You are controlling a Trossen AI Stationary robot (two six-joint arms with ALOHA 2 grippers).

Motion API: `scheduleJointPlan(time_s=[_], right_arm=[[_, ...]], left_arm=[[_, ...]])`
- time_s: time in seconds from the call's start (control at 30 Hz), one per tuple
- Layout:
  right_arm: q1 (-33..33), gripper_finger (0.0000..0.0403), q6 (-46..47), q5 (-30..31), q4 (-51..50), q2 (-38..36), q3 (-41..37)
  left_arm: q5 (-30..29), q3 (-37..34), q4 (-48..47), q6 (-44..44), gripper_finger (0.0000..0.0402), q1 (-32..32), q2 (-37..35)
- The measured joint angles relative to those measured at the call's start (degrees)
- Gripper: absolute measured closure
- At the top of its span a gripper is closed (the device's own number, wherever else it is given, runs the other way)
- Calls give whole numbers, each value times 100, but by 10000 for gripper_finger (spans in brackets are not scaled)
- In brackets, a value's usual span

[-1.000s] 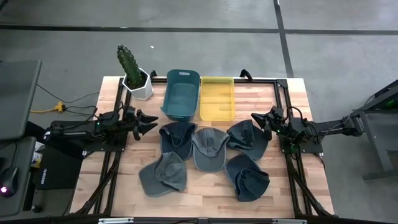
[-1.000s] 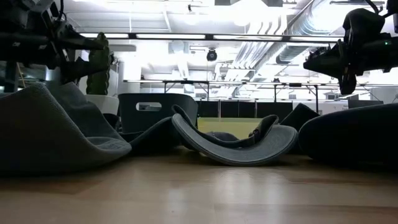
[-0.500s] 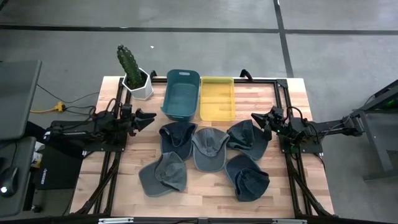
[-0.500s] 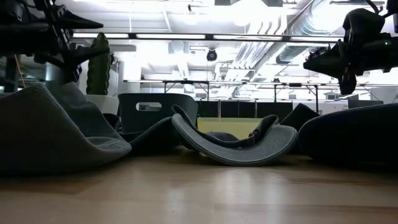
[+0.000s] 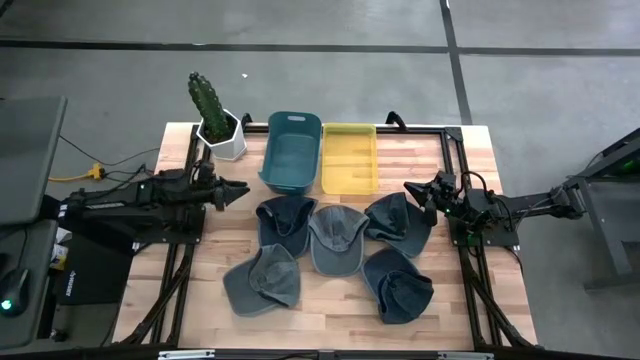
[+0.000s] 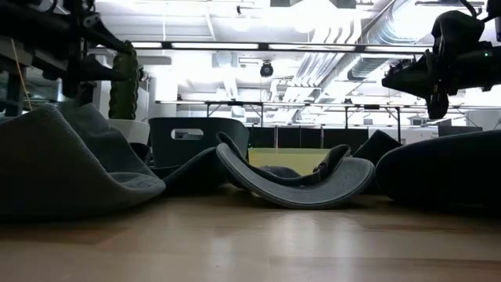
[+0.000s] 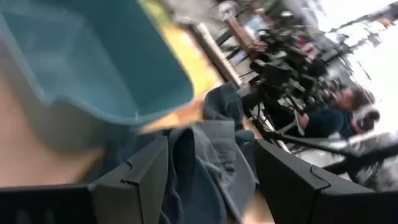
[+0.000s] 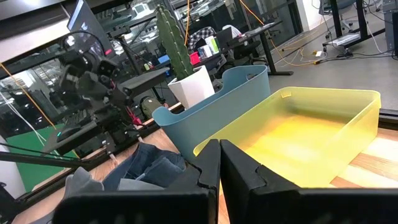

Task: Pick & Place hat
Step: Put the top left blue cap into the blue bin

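Note:
Several dark grey-blue caps (image 5: pixel 335 238) lie crowded in the middle of the table, some crown up and some upturned; the low view shows one cap (image 6: pixel 297 184) resting on its curved brim. My left gripper (image 5: pixel 238 189) hovers open above the table just left of the caps, pointing toward them; its wrist view shows its fingers apart (image 7: pixel 208 155) with a cap (image 7: pixel 217 186) beyond. My right gripper (image 5: pixel 410 190) hangs shut (image 8: pixel 219 149) in the air at the right end of the cluster, above the edge of a cap (image 5: pixel 398 218). Neither touches anything.
A teal bin (image 5: pixel 292 150) and a yellow bin (image 5: pixel 350 157) stand side by side at the far edge, behind the caps. A potted cactus (image 5: pixel 212 115) stands at the far left corner. Bare wood shows along the near edge and both sides.
My left arm has risen a little, and its wrist has rolled, so the fingers that lay spread flat now stand edge-on from above. The right arm and the caps have kept still.

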Motion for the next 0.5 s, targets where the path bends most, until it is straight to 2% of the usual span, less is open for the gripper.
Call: scheduleJointPlan(time_s=[0.13, 0.23, 0.37, 0.5], right_arm=[[-2, 398, 0, 2, 1, 0, 0], [-1, 398, 0, 1, 1, 1, -1], [0, 398, 0, 2, 0, 0, 1], [-2, 398, 0, 0, 0, 2, 1]], left_arm=[[9, 582, -838, -1698, 189, 0, 885], [300, 863, -1114, -2606, 189, 0, 1560], [527, 961, -1029, -3213, 189, 0, 2315], [745, 1011, -619, -3278, 187, 0, 3139]])
